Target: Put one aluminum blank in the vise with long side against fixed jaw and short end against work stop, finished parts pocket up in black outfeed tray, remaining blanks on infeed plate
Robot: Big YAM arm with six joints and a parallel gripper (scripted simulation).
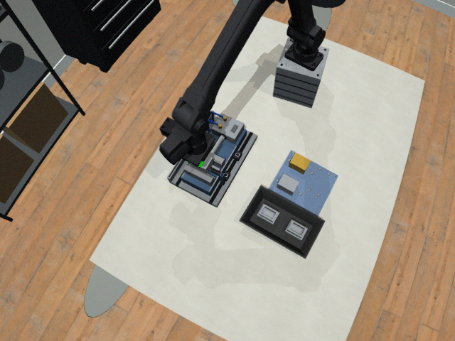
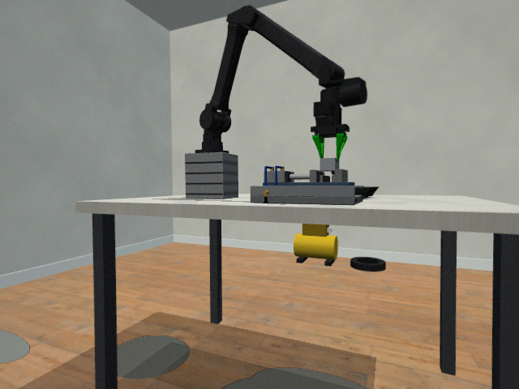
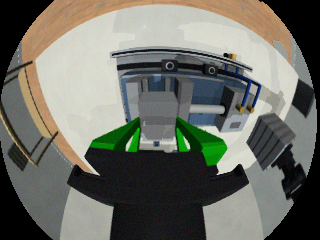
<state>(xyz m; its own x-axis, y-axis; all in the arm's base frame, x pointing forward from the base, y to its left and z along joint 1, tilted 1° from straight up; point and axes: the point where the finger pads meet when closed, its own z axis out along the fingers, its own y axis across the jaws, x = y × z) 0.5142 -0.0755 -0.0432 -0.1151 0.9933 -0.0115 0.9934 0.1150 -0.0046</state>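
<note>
My gripper (image 2: 329, 159) with green fingers is shut on a plain gray aluminum blank (image 2: 328, 164) and holds it just above the open vise (image 2: 306, 188), between the jaws. In the wrist view the blank (image 3: 159, 112) sits between the green fingers over the vise's blue bed. In the overhead view the gripper (image 1: 202, 163) is over the vise (image 1: 212, 165), and the arm hides most of the blank. The jaw with blue hoses (image 1: 225, 126) is at the vise's far end. The infeed plate (image 1: 303, 180) holds a gray blank (image 1: 288, 183) and a yellow brass blank (image 1: 300, 162). The black outfeed tray (image 1: 282, 224) holds two pocketed parts (image 1: 267, 212), (image 1: 296, 229).
The arm's gray base block (image 1: 299, 79) stands at the back of the white table. A black cabinet (image 1: 99, 25) and a shelf (image 1: 25, 121) stand off the table to the left.
</note>
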